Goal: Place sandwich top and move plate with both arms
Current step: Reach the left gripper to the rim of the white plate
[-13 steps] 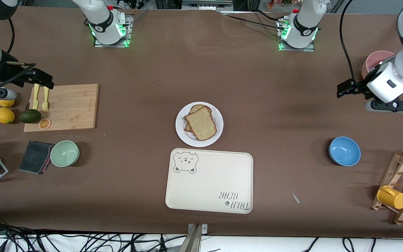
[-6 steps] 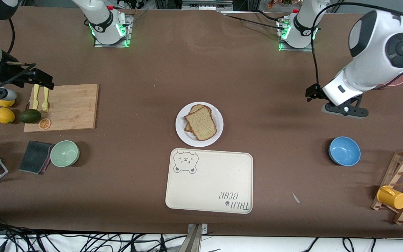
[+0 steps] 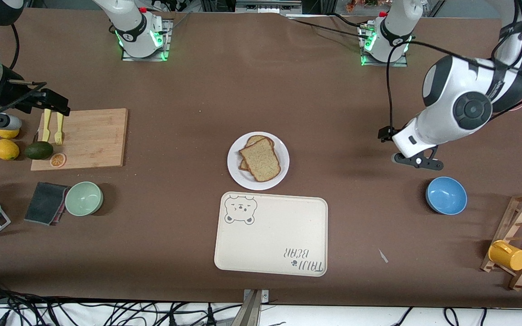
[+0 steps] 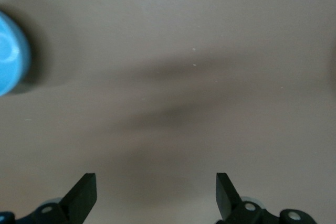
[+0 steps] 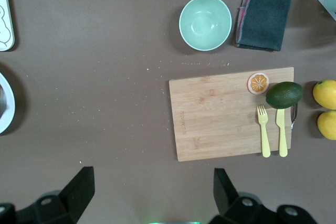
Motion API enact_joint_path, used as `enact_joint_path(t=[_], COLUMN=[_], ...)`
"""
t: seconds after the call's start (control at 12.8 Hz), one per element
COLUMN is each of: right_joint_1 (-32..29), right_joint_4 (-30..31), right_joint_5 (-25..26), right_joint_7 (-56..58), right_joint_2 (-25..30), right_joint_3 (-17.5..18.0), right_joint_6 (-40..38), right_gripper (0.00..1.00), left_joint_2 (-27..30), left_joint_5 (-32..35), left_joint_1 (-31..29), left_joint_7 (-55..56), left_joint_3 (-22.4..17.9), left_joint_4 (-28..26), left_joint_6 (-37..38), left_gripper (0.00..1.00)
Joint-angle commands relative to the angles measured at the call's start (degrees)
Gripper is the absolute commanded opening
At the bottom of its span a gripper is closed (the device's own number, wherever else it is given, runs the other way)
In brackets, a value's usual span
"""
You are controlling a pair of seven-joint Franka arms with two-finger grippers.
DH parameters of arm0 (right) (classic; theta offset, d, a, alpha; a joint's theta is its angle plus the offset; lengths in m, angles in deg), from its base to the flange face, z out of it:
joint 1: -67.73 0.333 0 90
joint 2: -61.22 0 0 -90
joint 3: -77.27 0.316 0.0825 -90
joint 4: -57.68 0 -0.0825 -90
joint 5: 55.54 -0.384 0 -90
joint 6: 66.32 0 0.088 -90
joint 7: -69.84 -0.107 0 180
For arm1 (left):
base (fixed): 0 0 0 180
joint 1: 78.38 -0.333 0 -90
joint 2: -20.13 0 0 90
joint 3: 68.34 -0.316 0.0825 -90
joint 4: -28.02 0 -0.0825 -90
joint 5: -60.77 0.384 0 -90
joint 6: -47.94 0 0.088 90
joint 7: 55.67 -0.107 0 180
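The sandwich top (image 3: 261, 159), a speckled tan slice with a brown crust, lies on another bread slice on the round white plate (image 3: 279, 150) in the middle of the table. My left gripper (image 3: 414, 159) is open and empty over bare table, between the plate and the blue bowl (image 3: 446, 195). In the left wrist view its jaws (image 4: 156, 192) stand wide apart over brown table. My right gripper (image 3: 55, 103) is open and empty, up in the air at the right arm's end over the cutting board's edge. Its jaws (image 5: 152, 187) stand wide apart.
The cream bear-print tray (image 3: 271, 235) lies just nearer the camera than the plate. A wooden cutting board (image 3: 84, 138) bears a yellow fork and knife (image 5: 273, 129), an avocado (image 3: 39, 150) and an orange slice. A green bowl (image 3: 84, 198), a dark cloth, lemons and a wooden rack with a yellow cup (image 3: 508, 255) stand around.
My left arm has swung from its end of the table toward the middle, and its gripper is now closer to the plate. The right arm has not moved.
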Motion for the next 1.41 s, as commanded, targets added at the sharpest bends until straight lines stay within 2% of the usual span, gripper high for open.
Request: enact_joint_path(t=[0.0, 0.39, 0.63, 0.86, 1.02, 1.33], right_joint_1=[-0.61, -0.61, -0.61, -0.61, -0.61, -0.61], right_joint_4=[-0.22, -0.22, -0.22, -0.22, -0.22, -0.22], right_joint_5=[-0.7, -0.7, -0.79, -0.79, -0.79, -0.79], right_joint_7=[0.66, 0.66, 0.66, 0.66, 0.66, 0.75], right_joint_2=[0.01, 0.01, -0.07, -0.08, -0.07, -0.16], right_joint_3=[0.41, 0.41, 0.41, 0.24, 0.24, 0.24], right_joint_6=[0.22, 0.22, 0.22, 0.22, 0.22, 0.22], right_gripper=[1.0, 1.0, 1.0, 1.0, 1.0, 1.0], left_joint_2=[-1.8, -6.8, -9.09, -12.95, -14.98, -16.83], left_joint_5=[-5.63, -16.44, -23.99, -29.71, -37.68, -55.61], left_joint_1=[1.04, 2.97, 5.43, 8.34, 9.66, 11.59], left_joint_7=[-0.08, -0.26, -0.26, -0.34, -1.3, -12.27], left_joint_3=[-0.29, -0.29, -0.2, -0.12, -0.03, -0.03], left_joint_4=[0.25, -0.1, -2.82, -3.18, -3.18, -3.71], left_joint_6=[-4.01, -8.58, -15.95, -22.2, -23.8, -23.63], left_gripper=[1.0, 1.0, 1.0, 1.0, 1.0, 1.0])
